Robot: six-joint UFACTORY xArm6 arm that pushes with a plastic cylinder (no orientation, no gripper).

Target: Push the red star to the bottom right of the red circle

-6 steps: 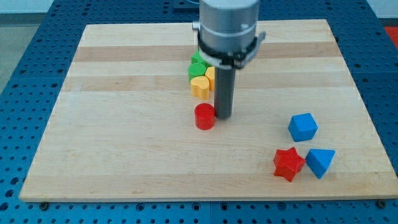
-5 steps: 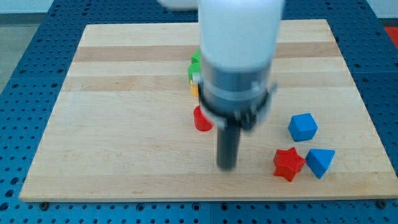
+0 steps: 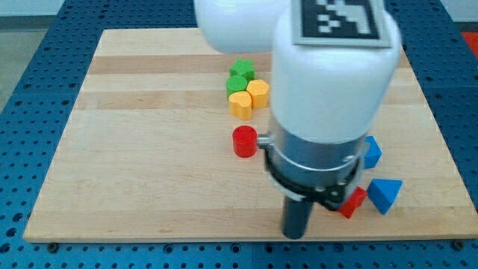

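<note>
The red circle (image 3: 244, 141) sits near the board's middle. The red star (image 3: 353, 202) lies at the lower right, mostly hidden behind my arm, with only its right part showing. My tip (image 3: 294, 235) rests near the board's bottom edge, below and right of the red circle and left of the red star. The tip does not touch the star.
A blue cube (image 3: 371, 152) peeks out right of my arm, above the star. A blue triangular block (image 3: 385, 195) lies just right of the star. Two green blocks (image 3: 239, 75) and two yellow blocks (image 3: 250, 99) cluster above the red circle. The wooden board (image 3: 149, 149) ends close below the tip.
My tip has moved from beside the red circle down and to the right, to near the bottom edge. My arm now covers most of the red star and blue cube. Blocks look unmoved.
</note>
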